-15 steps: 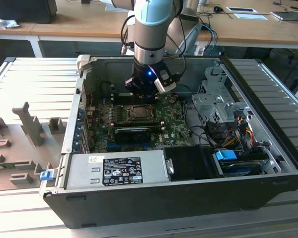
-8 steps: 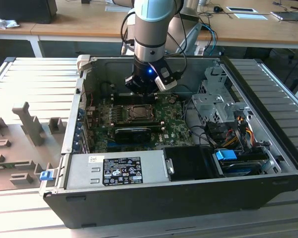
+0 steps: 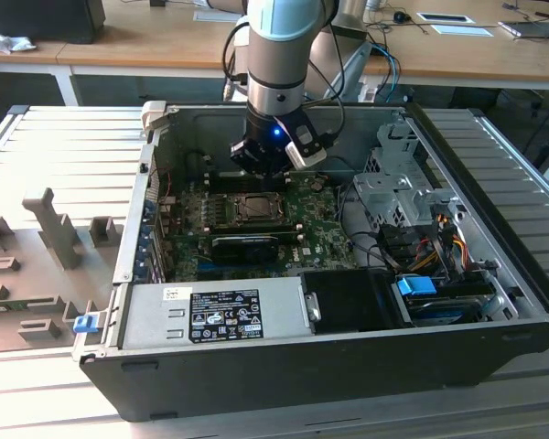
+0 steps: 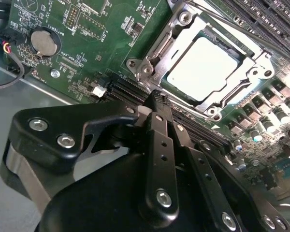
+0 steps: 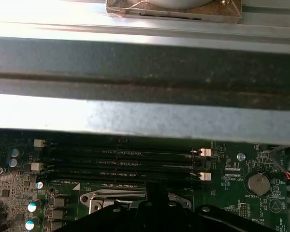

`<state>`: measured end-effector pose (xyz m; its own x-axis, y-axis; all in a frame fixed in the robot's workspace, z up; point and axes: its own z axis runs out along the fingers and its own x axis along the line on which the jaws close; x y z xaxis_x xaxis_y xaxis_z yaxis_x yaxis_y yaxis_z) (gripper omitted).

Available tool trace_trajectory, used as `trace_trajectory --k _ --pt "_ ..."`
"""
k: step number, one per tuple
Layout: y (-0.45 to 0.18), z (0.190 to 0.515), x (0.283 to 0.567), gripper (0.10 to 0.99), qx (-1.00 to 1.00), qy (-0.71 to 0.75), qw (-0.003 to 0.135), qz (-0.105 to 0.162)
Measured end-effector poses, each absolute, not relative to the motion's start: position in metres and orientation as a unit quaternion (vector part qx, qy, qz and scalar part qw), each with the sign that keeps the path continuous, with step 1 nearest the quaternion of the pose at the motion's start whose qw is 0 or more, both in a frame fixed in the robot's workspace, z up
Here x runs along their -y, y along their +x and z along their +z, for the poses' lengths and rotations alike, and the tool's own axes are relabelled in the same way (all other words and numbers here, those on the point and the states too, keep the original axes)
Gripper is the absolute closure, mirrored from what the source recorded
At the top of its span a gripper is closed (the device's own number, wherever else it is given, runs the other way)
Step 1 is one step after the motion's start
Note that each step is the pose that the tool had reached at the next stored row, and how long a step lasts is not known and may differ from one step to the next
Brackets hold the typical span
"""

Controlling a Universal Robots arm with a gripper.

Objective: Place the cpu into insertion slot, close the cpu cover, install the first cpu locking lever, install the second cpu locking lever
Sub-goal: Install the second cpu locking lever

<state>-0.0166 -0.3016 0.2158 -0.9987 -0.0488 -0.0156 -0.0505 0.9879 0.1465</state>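
Note:
In the second wrist view the cpu [image 4: 203, 65] lies flat in the socket, its silver top bright. The cpu cover [image 4: 170, 46] lies down around it as a grey metal frame. Thin lever rods [image 4: 230, 95] run along the socket's sides; whether they are latched I cannot tell. My gripper [image 4: 157, 96] hangs just beside the socket, over the black memory slots, with its fingers shut together and nothing between them. In the exterior view the gripper [image 3: 259, 174] hovers low inside the open computer case, right behind the socket [image 3: 253, 208].
Black memory slots [image 5: 121, 162] run between the socket and the case's metal wall [image 5: 145, 63]. A coin battery [image 4: 44, 42] sits on the green board. A power supply [image 3: 215, 311], a drive cage [image 3: 393, 174] and coloured cables [image 3: 439, 238] crowd the case.

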Motion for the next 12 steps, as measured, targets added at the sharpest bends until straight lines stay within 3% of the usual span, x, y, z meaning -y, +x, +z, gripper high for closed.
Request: trace_trajectory --k 12 --pt "-0.017 0.229 0.302 0.984 -0.997 -0.025 0.006 0.073"
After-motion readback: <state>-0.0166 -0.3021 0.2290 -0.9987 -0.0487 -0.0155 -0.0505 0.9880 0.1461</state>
